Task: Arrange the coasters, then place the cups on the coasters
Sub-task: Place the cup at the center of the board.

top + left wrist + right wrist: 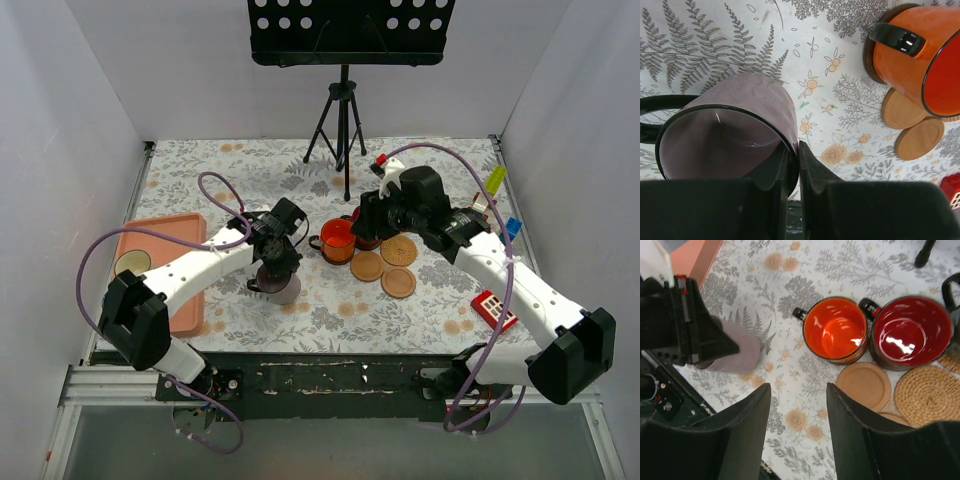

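My left gripper (798, 156) clamps the purple cup (747, 107); right gripper (799, 410) apart.
Rim pinch could let it twist loose.

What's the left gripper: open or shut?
Shut. The left gripper clamps the rim of the purple cup, one finger inside the wall, one outside.

The top camera looks down from far above the orange cup (338, 240). Both wrist cameras share it, close.
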`<state>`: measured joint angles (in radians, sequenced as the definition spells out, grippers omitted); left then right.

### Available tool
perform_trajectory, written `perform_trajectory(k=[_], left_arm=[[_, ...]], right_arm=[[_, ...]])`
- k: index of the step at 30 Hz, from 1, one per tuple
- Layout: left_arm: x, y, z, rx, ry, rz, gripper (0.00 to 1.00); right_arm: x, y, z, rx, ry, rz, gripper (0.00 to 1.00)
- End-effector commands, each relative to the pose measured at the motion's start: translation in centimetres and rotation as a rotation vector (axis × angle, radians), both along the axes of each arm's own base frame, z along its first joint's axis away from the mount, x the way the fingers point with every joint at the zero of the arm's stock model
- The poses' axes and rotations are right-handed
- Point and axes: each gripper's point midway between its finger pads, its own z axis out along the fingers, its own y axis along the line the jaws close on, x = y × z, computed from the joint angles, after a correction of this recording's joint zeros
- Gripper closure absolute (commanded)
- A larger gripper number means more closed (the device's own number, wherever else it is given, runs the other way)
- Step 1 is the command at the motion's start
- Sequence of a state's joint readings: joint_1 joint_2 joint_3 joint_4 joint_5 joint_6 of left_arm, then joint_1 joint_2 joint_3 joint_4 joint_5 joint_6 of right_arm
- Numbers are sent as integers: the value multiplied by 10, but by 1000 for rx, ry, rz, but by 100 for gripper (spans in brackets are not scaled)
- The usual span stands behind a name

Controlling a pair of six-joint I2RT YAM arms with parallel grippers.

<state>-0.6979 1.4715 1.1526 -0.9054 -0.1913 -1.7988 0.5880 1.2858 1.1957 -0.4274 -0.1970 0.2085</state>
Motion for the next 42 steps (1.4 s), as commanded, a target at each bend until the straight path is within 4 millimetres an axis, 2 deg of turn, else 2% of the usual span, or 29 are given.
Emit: perform_trajectory(k=[1,5,8,10,13,18,22,26,32,34,38,39,41,42], left_arm=[[25,-18,30,-73,-87,129,100],[28,-24,27,-109,-63,223,100],[34,-27,24,-87,-56,236,100],[37,-25,19,-51,-56,225,100],[38,-27,11,-7,-52,167,100],[27,-26,-8,65,-21,95,100],[21,-28,-12,100,-20,48,98],[16,-33,-14,100,-10,14,71],[14,-33,-2,97,-38,-3,47],[14,-33,9,89,-67,-14,41],[15,-30,41,52,-155,-46,18],[15,-28,48,47,-175,-54,10],[16,-24,64,34,-219,-69,2],[15,-23,74,22,-245,-86,2]], right_arm=[[-7,4,28,171,-49,-95,43],[-21,15,17,229,-35,-76,43],[-26,26,5,199,6,-37,43],[-26,33,6,195,11,-14,43],[-22,35,8,186,-17,-11,43],[-21,32,8,177,-33,-17,43],[-20,26,7,167,-43,-41,43],[-20,24,7,166,-51,-50,43],[-20,21,13,163,-66,-62,43],[-20,18,16,161,-81,-68,43],[-18,14,20,143,-126,-61,43],[-18,14,19,133,-130,-54,43],[-18,14,18,112,-130,-39,43],[-18,14,18,100,-135,-30,43]])
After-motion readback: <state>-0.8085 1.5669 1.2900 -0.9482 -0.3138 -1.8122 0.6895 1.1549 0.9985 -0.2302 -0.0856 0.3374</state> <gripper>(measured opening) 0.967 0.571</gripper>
